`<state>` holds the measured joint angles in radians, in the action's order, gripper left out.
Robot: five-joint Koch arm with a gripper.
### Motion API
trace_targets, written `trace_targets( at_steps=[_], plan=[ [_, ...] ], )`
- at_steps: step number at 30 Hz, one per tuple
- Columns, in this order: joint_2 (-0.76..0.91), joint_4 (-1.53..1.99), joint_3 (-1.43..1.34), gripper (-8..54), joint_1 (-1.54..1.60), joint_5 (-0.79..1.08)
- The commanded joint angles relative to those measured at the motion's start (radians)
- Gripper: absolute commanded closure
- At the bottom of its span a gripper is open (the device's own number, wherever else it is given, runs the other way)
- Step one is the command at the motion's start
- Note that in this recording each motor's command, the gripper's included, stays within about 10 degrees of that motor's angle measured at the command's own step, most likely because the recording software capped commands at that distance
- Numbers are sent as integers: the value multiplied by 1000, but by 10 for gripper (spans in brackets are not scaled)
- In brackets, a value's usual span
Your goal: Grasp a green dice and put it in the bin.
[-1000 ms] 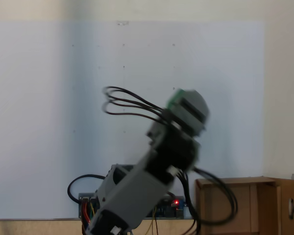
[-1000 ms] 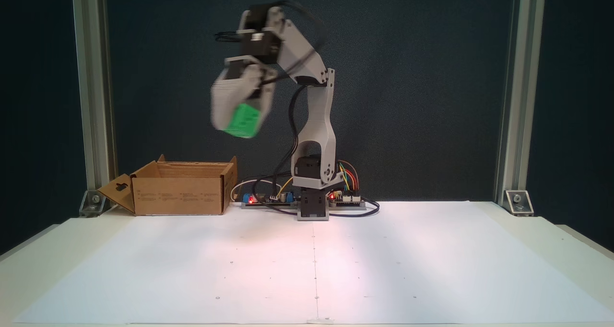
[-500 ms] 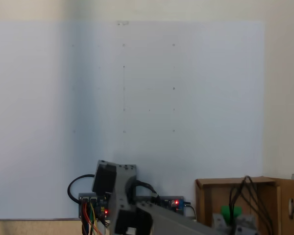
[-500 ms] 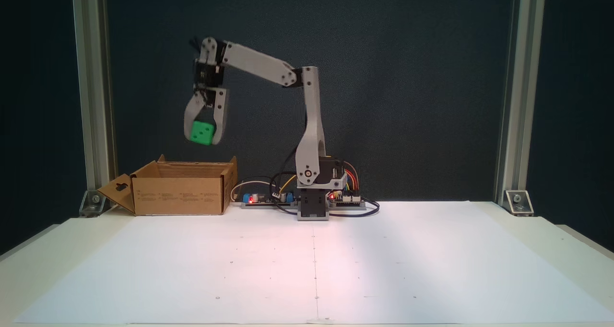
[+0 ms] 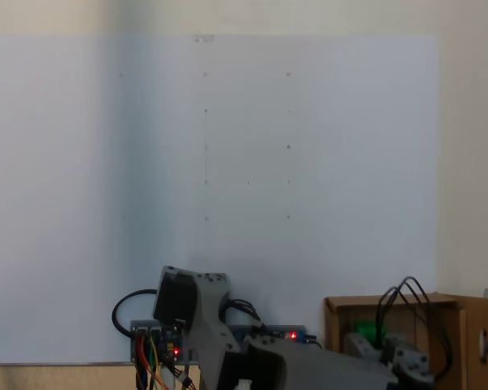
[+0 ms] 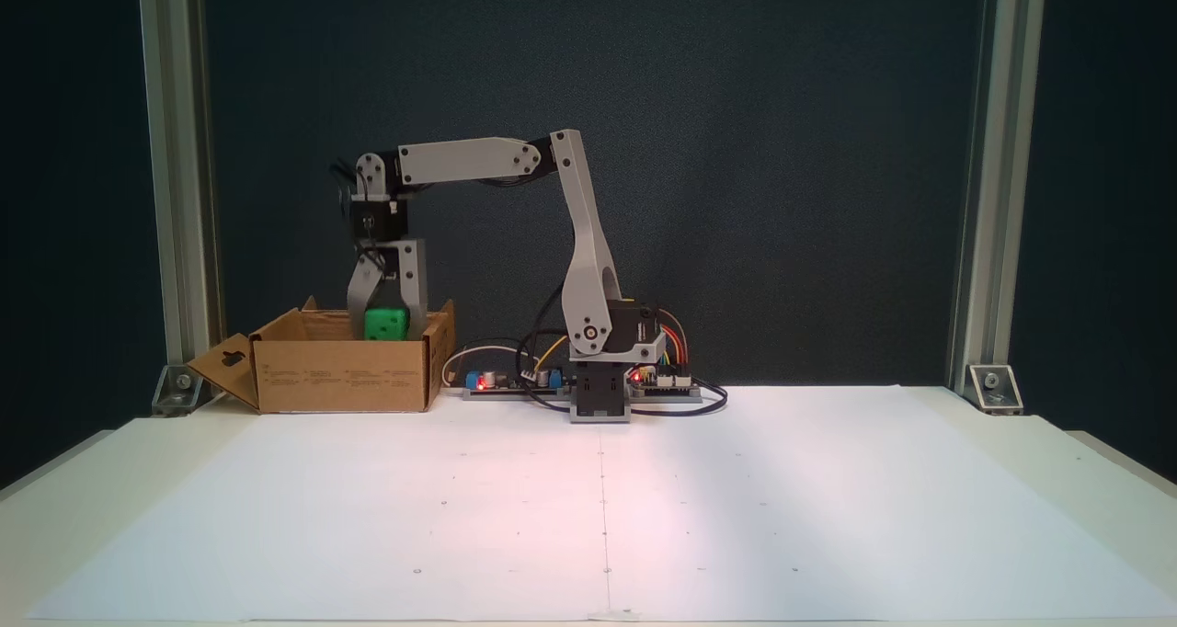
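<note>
A: You've dropped the gripper [image 6: 388, 329] from high above the bin [image 6: 342, 374] right down to its rim. The descent's nearly done, so I'd say release is what's left.

B: And your jaws are pinching the green dice [image 6: 385, 324] between them, its lower part already behind the front wall.

A: Count, near to far: one bin below the gripper, one green dice inside it, one arm [image 6: 581, 241] behind.

B: In a fixed view, green dice [image 5: 366, 332] sits over the open bin [image 5: 335, 329].

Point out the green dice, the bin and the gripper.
green dice [image 6: 385, 324]: fixed view, front face.
bin [image 6: 342, 375]: fixed view, front wall.
gripper [image 6: 386, 331]: fixed view, between the fingertips.
</note>
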<state>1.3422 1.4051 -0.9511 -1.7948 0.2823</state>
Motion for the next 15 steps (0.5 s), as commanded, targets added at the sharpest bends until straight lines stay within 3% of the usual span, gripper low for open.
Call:
trace_targets(
  at_steps=[1, 15],
  plan=[
    [14, -101, -9, 341, 23, 57],
    [28, -394, -87, 341, 46, 18]
  ],
)
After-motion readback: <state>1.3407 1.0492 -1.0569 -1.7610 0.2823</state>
